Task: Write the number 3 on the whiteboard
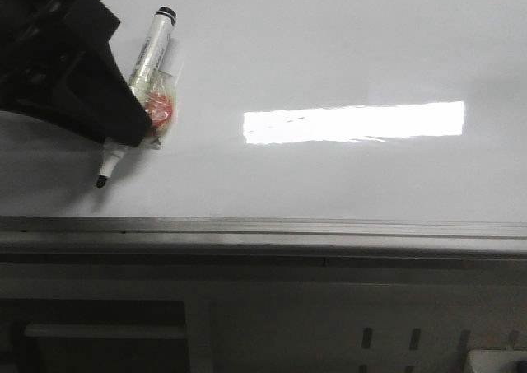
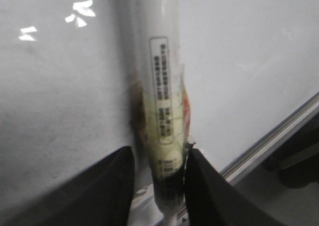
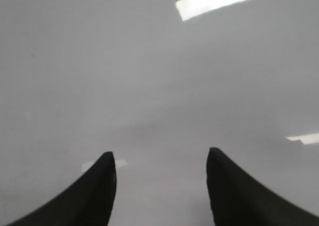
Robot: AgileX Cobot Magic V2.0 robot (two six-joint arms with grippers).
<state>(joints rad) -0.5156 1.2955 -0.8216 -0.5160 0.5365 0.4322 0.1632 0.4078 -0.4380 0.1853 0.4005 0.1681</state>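
Note:
The whiteboard (image 1: 329, 44) fills the front view, glossy white and lit by a bright rectangular reflection. No number 3 shows on it in any view. A white marker (image 1: 152, 48) with a black tip and a taped, reddish middle lies slanted at the far left. My left gripper (image 1: 136, 124) straddles its barrel. In the left wrist view the marker (image 2: 162, 86) runs between the fingers of the left gripper (image 2: 159, 153). One finger touches it and the other stands a little off. My right gripper (image 3: 160, 158) hangs open over bare whiteboard (image 3: 149, 76), out of the front view.
A grey metal rail (image 1: 263, 225) borders the board's near edge, also seen as the rail (image 2: 269, 141) in the left wrist view. Below it are the robot's base and frame parts. A few faint smudges sit inside the light reflection (image 1: 354, 122).

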